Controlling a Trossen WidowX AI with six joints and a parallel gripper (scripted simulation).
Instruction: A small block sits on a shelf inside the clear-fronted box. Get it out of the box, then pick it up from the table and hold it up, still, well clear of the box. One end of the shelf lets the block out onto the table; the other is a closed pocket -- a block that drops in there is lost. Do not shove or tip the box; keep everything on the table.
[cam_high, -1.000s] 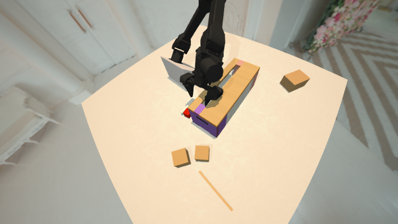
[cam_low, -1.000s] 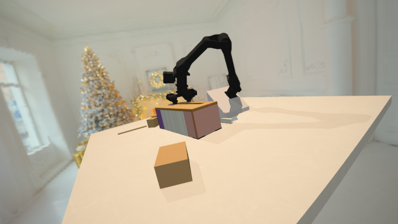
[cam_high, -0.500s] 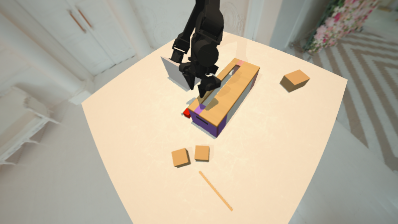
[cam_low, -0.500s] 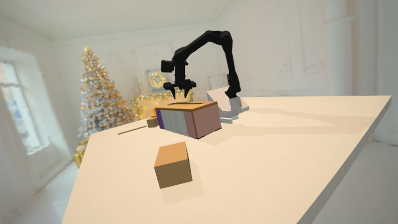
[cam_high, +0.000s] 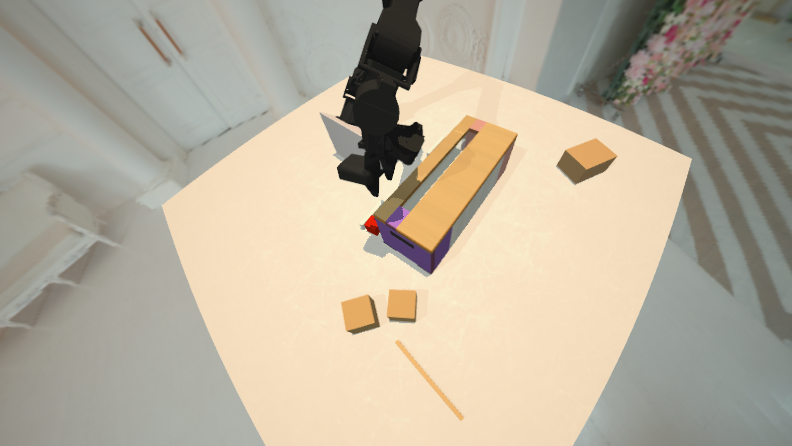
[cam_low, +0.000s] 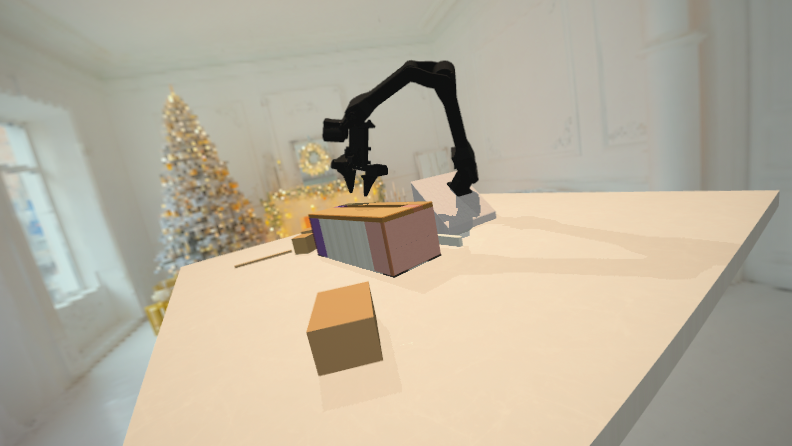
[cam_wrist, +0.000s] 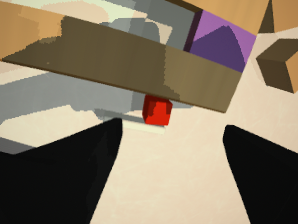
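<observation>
The bench (cam_high: 288, 249) (cam_low: 498, 332) is seen steeply from above, and obliquely from one side; the box (cam_high: 454, 204) (cam_low: 410, 241) (cam_wrist: 115, 60) is shared closer by the downward wrist view.

Elbow of the arm (cam_high: 396, 33) is cut off by the upper edge in the top view, so it can't be seen there. The red block (cam_high: 371, 224) (cam_wrist: 158, 111) is totally blocked from sight in the exterior one, and whether it's touching the box (cam_high: 460, 193) (cam_low: 412, 241) (cam_wrist: 125, 60) can't really be told. In the wrist shot, only the fingertips are shown, with the rest cropped, and most of the box is chopped off too. Inside, the shelf is mostly covered by the lid. Room background's kinda blurry.
</observation>
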